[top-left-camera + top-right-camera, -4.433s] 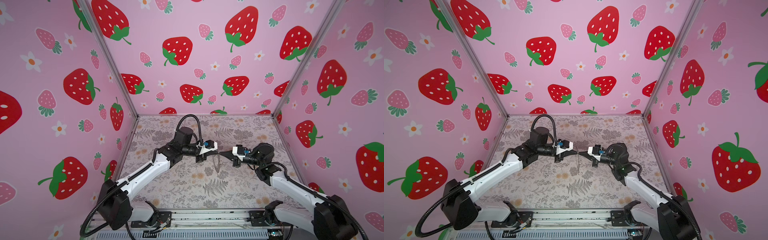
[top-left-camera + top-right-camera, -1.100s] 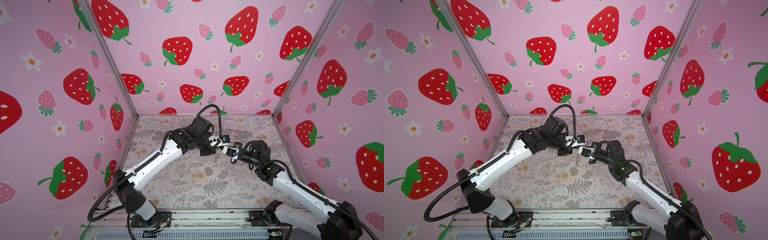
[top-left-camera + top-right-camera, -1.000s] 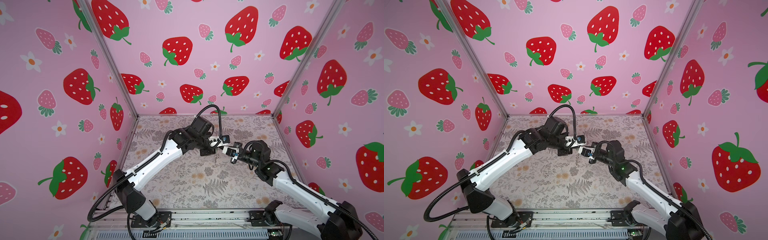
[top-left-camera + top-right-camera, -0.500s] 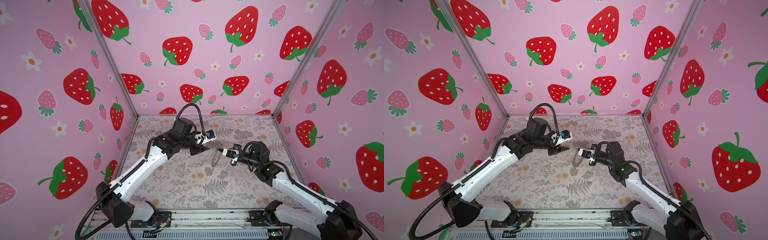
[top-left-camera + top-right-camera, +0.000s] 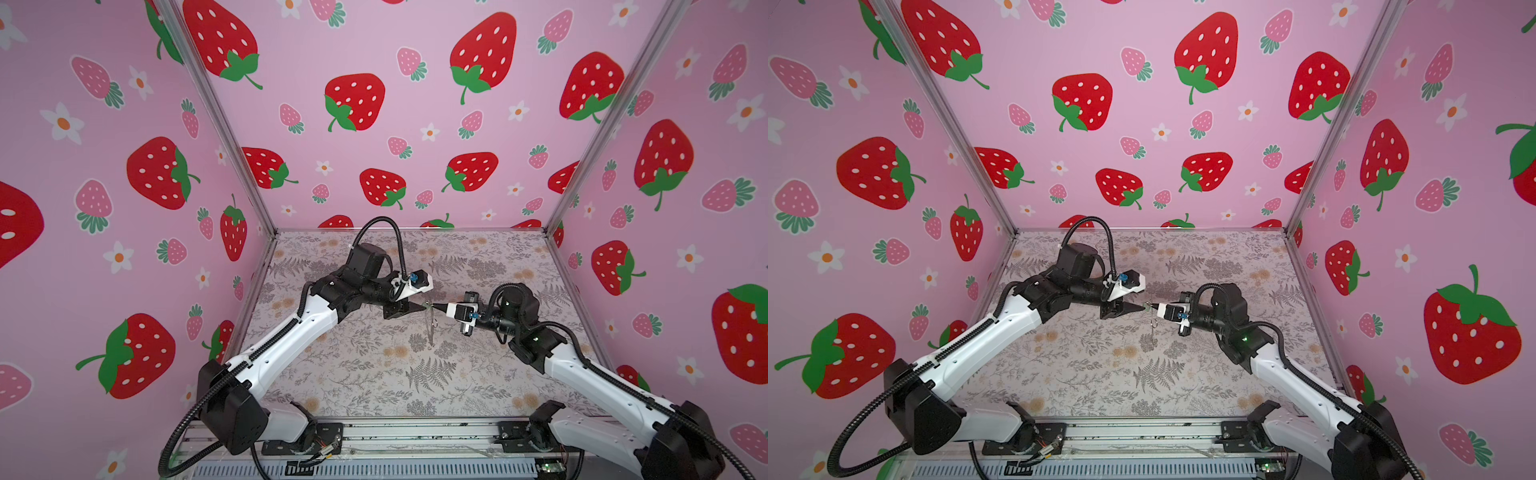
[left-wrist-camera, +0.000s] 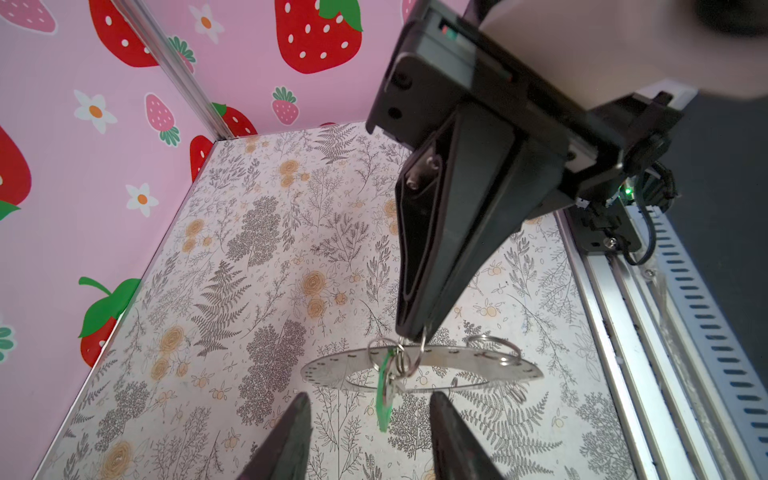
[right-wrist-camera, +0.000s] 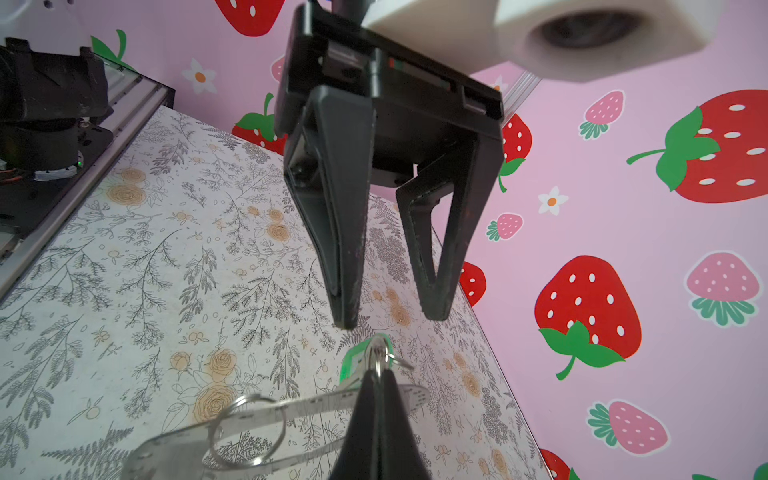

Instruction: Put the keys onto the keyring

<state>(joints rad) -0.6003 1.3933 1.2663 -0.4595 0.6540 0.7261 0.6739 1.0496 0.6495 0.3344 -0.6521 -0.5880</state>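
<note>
The right gripper (image 6: pixel 409 330) is clamped tight on the rim of the keyring (image 6: pixel 332 368), right at a cluster of small wire loops (image 6: pixel 402 362), and holds the flat ring up off the flowered table (image 6: pixel 249 249). The key (image 6: pixel 383 409), on its green tag, dangles from those loops at the same spot on the rim. The left gripper (image 7: pixel 390 322) stands just beside that spot, fingers apart, gripping nothing.

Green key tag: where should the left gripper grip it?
I'd pinch the green tag at its free end, across its flat faces, coming from opposite the right gripper, shut on the wire loop it hangs from. It sits edge-on between the left gripper's open fingers.
</note>
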